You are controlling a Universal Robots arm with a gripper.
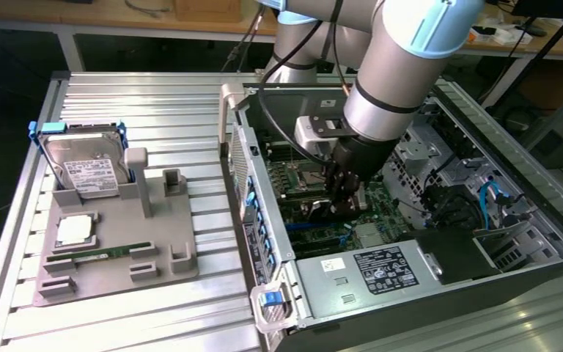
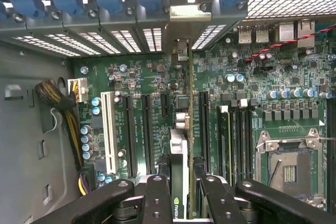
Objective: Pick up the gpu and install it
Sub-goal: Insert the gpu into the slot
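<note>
One gpu (image 2: 180, 148), thin, stiff and probably light but fragile on its component faces, stands on edge over the motherboard (image 2: 247, 98) slots inside the computer case (image 1: 501, 147), with the gripper (image 2: 181, 198) pinched narrowly across its flat sides near the upper edge.

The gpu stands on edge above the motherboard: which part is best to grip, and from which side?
Grip the gpu by the long edge farthest from the motherboard, coming in through the open side of the case. The card is thin and stands edge-on to the board, so one finger fits on each flat face, as the gripper holds it now.
</note>
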